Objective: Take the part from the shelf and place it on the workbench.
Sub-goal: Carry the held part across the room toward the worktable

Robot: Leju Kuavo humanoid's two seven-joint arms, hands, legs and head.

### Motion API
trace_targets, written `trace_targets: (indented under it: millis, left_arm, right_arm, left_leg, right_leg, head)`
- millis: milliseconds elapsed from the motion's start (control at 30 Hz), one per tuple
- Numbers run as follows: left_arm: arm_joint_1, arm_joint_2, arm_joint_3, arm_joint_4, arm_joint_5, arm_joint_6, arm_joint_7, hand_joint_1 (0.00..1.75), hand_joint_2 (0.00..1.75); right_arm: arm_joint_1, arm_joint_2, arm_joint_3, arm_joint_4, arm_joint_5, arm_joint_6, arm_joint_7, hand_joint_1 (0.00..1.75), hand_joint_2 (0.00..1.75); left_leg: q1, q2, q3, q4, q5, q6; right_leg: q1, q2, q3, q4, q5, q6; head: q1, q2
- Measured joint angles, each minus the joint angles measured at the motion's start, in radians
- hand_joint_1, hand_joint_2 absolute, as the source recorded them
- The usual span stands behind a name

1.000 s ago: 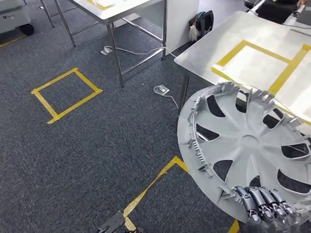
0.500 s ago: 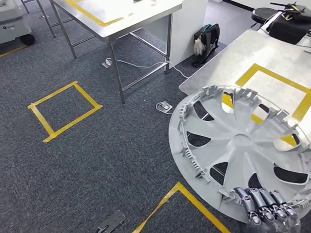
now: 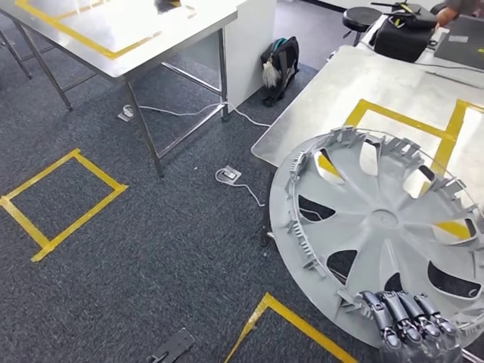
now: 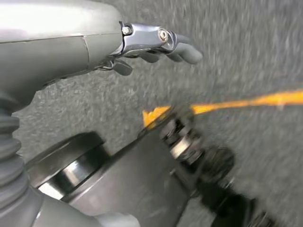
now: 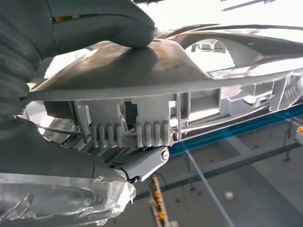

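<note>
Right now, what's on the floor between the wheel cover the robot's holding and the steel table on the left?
In the head view, grey carpet with a small white box and its cable lies between the wheel cover and the table.

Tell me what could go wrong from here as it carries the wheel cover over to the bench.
1. The right hand holds the wheel cover only at its near rim, so the large disc could tilt or slip out.
2. The cover's far edge overlaps the workbench corner; if it hangs too low it may clip the edge.
3. A cable lies on the carpet near the bench leg, a possible snag for the feet.
</note>
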Motion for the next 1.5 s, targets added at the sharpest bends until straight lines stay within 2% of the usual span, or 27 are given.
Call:
trace_targets:
  millis: [33,100,167,200,233,267,300,367,433,533,600,700,767,800,833,900,967,1033,1100,1167,1200,1267,1300,1333,1367,1433,1500]
  left_arm:
    - [-0.001,0.0,0.0,0.0,0.0,0.0,0.0,0.0,1.75]
    - [-0.005,-0.001,0.001,-0.001,0.0,0.001,0.0,0.0,1.75]
    - [-0.004,-0.001,0.001,-0.001,0.0,0.001,0.0,0.0,1.75]
    - [-0.003,0.0,0.001,-0.001,0.0,0.001,0.0,0.0,1.75]
    - [-0.002,0.001,0.001,-0.001,0.0,0.0,0.0,0.0,1.75]
    - [-0.002,0.001,0.001,-0.001,0.0,0.0,0.0,0.0,1.75]
    - [-0.003,0.001,0.001,-0.001,0.0,0.0,0.0,0.0,1.75]
    - [-0.004,0.0,0.001,-0.001,0.0,-0.001,0.0,0.0,1.75]
    - [-0.005,0.001,0.001,-0.001,-0.001,-0.002,0.0,0.0,1.75]
    - [-0.007,0.0,0.001,-0.001,-0.001,-0.002,0.0,0.0,1.75]
    - [-0.009,-0.001,0.002,-0.002,-0.001,-0.002,0.0,0.0,1.75]
    - [-0.006,-0.001,0.003,-0.002,-0.002,-0.002,0.002,0.0,1.75]
    - [-0.002,0.0,0.004,-0.002,-0.002,-0.003,0.004,0.0,1.75]
    - [-0.002,0.001,0.004,-0.002,-0.003,-0.003,0.004,0.0,1.75]
    - [-0.003,0.002,0.005,-0.002,-0.003,-0.003,0.004,0.0,1.75]
    - [-0.005,0.004,0.006,-0.002,-0.004,-0.003,0.004,0.0,1.75]
    - [-0.006,0.004,0.006,-0.002,-0.006,-0.003,0.004,0.0,1.75]
    - [-0.007,0.004,0.007,-0.002,-0.008,-0.002,0.005,0.0,1.75]
    - [-0.01,0.002,0.007,-0.002,-0.008,-0.002,0.005,0.0,1.75]
    - [-0.009,0.001,0.007,-0.002,-0.009,0.0,0.005,0.0,1.75]
    - [-0.008,0.001,0.007,-0.002,-0.009,0.0,0.005,0.0,1.75]
    - [-0.004,0.003,0.008,-0.002,-0.009,0.0,0.005,0.0,1.75]
    - [-0.003,0.003,0.008,-0.002,-0.009,0.0,0.005,0.0,1.75]
    - [-0.002,0.003,0.008,-0.002,-0.009,0.0,0.005,0.0,1.75]
    - [-0.003,0.003,0.008,-0.002,-0.009,0.0,0.005,0.0,1.75]
    - [-0.003,0.002,0.008,-0.002,-0.009,0.0,0.005,0.0,1.75]
    - [-0.003,0.004,0.009,-0.002,-0.009,0.0,0.005,0.0,1.75]
  right_arm:
    - [0.002,0.0,-0.001,0.0,0.0,0.0,0.0,1.75,1.75]
    - [0.002,0.0,-0.001,0.0,0.0,0.0,0.0,1.75,1.75]
    - [-0.001,0.0,-0.001,0.0,0.0,0.0,0.0,1.75,1.75]
    - [-0.002,0.0,-0.001,0.0,0.0,0.0,0.0,1.75,1.75]
    - [-0.002,0.0,-0.002,0.0,0.0,0.0,0.0,1.75,1.75]
    - [-0.002,0.0,-0.002,0.0,0.0,0.0,0.0,1.75,1.75]
    - [-0.002,0.0,-0.002,0.0,0.0,0.0,0.0,1.75,1.75]
    - [-0.002,0.0,-0.002,-0.001,0.0,0.0,0.0,1.75,1.75]
    - [-0.004,0.0,-0.003,-0.002,0.0,0.0,0.0,1.75,1.75]
    - [-0.003,0.0,-0.006,-0.004,0.0,0.0,-0.002,1.75,1.75]
    - [-0.004,0.001,-0.006,-0.005,0.0,0.0,-0.004,1.75,1.75]
    - [-0.01,0.002,-0.007,-0.005,0.0,0.0,-0.005,1.75,1.75]
    - [-0.012,0.002,-0.008,-0.005,0.0,0.0,-0.006,1.75,1.75]
    - [-0.012,0.002,-0.009,-0.005,0.0,0.0,-0.006,1.75,1.75]
    - [-0.012,0.002,-0.01,-0.005,0.0,0.0,-0.006,1.75,1.75]
    - [-0.013,0.002,-0.011,-0.005,0.0,0.0,-0.006,1.75,1.75]
    - [-0.015,0.003,-0.013,-0.006,0.0,0.0,-0.006,1.75,1.75]
    - [-0.016,0.003,-0.014,-0.006,0.0,0.0,-0.006,1.75,1.75]
    - [-0.015,0.004,-0.016,-0.007,0.0,0.0,-0.006,1.75,1.75]
    - [-0.018,0.004,-0.017,-0.007,0.0,0.0,-0.006,1.75,1.75]
    - [-0.02,0.004,-0.016,-0.007,0.0,0.0,-0.007,1.75,1.75]
    - [-0.02,0.004,-0.017,-0.007,0.0,0.0,-0.006,1.75,1.75]
    - [-0.02,0.004,-0.018,-0.007,0.0,0.0,-0.006,1.75,1.75]
    - [-0.02,0.004,-0.018,-0.007,0.0,0.0,-0.006,1.75,1.75]
    - [-0.019,0.004,-0.018,-0.007,0.0,0.0,-0.006,1.75,1.75]
    - [-0.02,0.004,-0.02,-0.006,0.0,0.0,-0.006,1.75,1.75]
    - [-0.021,0.005,-0.021,-0.007,0.0,0.0,-0.006,1.75,1.75]
  left_leg:
    - [-0.002,0.008,0.002,-0.001,0.007,0.01]
    - [-0.005,0.028,0.008,-0.003,0.01,0.026]
    - [-0.012,0.05,0.011,-0.003,0.005,0.035]
    - [-0.016,0.063,0.012,-0.003,0.002,0.038]
    - [-0.019,0.074,0.014,-0.003,0.0,0.04]
    - [-0.022,0.085,0.017,-0.003,-0.003,0.041]
    - [-0.025,0.095,0.021,-0.003,-0.006,0.042]
    - [-0.03,0.111,0.033,-0.002,-0.015,0.038]
    - [-0.034,0.124,0.041,-0.001,-0.023,0.03]
    - [-0.032,0.141,0.047,-0.004,-0.029,0.014]
    - [-0.029,0.117,0.036,0.03,-0.054,0.004]
    - [-0.028,0.07,-0.057,0.209,-0.136,-0.001]
    - [-0.029,0.063,-0.107,0.278,-0.138,-0.001]
    - [-0.029,0.061,-0.108,0.262,-0.111,0.0]
    - [-0.029,0.056,-0.09,0.208,-0.068,0.002]
    - [-0.026,0.02,-0.035,0.07,0.002,0.009]
    - [-0.025,-0.007,-0.002,-0.004,0.02,0.015]
    - [-0.027,0.004,0.002,-0.011,0.017,0.023]
    - [-0.026,0.023,0.008,-0.018,0.018,0.036]
    - [-0.025,0.044,0.014,-0.023,0.015,0.046]
    - [-0.026,0.053,0.016,-0.023,0.013,0.048]
    - [-0.026,0.072,0.019,-0.022,0.009,0.049]
    - [-0.026,0.083,0.022,-0.022,0.006,0.048]
    - [-0.025,0.095,0.026,-0.022,0.003,0.046]
    - [-0.023,0.105,0.032,-0.022,-0.002,0.042]
    - [-0.022,0.123,0.047,-0.021,-0.013,0.03]
    - [-0.027,0.136,0.058,-0.018,-0.021,0.018]
  right_leg:
    - [-0.002,-0.009,-0.003,0.004,-0.004,0.005]
    - [-0.001,-0.06,-0.027,0.062,-0.04,0.009]
    - [0.001,-0.108,-0.092,0.195,-0.107,0.012]
    - [0.001,-0.115,-0.125,0.259,-0.133,0.012]
    - [0.001,-0.117,-0.144,0.292,-0.14,0.012]
    - [0.002,-0.118,-0.142,0.287,-0.127,0.009]
    - [0.004,-0.123,-0.12,0.243,-0.097,0.005]
    - [0.013,-0.16,-0.045,0.104,-0.034,-0.007]
    - [0.022,-0.19,0.001,0.025,-0.009,-0.014]
    - [0.025,-0.166,0.002,0.014,-0.006,-0.023]
    - [0.019,-0.144,0.007,0.005,-0.001,-0.034]
    - [0.015,-0.109,0.011,0.001,0.0,-0.044]
    - [0.015,-0.081,0.013,0.001,-0.002,-0.045]
    - [0.015,-0.068,0.015,0.001,-0.003,-0.045]
    - [0.015,-0.054,0.018,0.001,-0.005,-0.043]
    - [0.014,-0.029,0.022,0.004,-0.009,-0.037]
    - [0.012,-0.009,0.018,0.004,-0.011,-0.026]
    - [0.008,0.005,0.012,-0.001,-0.009,-0.013]
    - [0.008,-0.028,-0.003,0.021,-0.027,-0.003]
    - [0.009,-0.087,-0.048,0.113,-0.08,0.005]
    - [0.008,-0.104,-0.074,0.165,-0.106,0.008]
    - [0.006,-0.115,-0.124,0.262,-0.14,0.014]
    - [0.005,-0.117,-0.135,0.279,-0.137,0.017]
    - [0.003,-0.122,-0.133,0.272,-0.121,0.02]
    - [0.002,-0.128,-0.109,0.224,-0.088,0.023]
    - [0.0,-0.165,-0.034,0.086,-0.024,0.027]
    - [0.002,-0.186,0.005,0.016,-0.002,0.018]
  head:
    - [0.001,0.0]
    - [0.006,0.0]
    - [0.01,0.0]
    - [0.01,0.0]
    - [0.01,0.0]
    - [0.01,0.0]
    - [0.01,0.0]
    - [0.01,0.0]
    - [0.009,0.0]
    - [0.008,0.0]
    - [0.006,0.0]
    - [0.002,0.0]
    - [0.002,0.0]
    - [0.001,0.0]
    - [0.001,0.0]
    - [0.002,0.0]
    - [0.002,0.0]
    - [0.003,0.0]
    - [0.007,0.0]
    - [0.012,0.0]
    - [0.014,0.0]
    - [0.014,0.0]
    - [0.014,0.0]
    - [0.014,0.0]
    - [0.014,0.0]
    - [0.015,0.0]
    - [0.014,0.0]
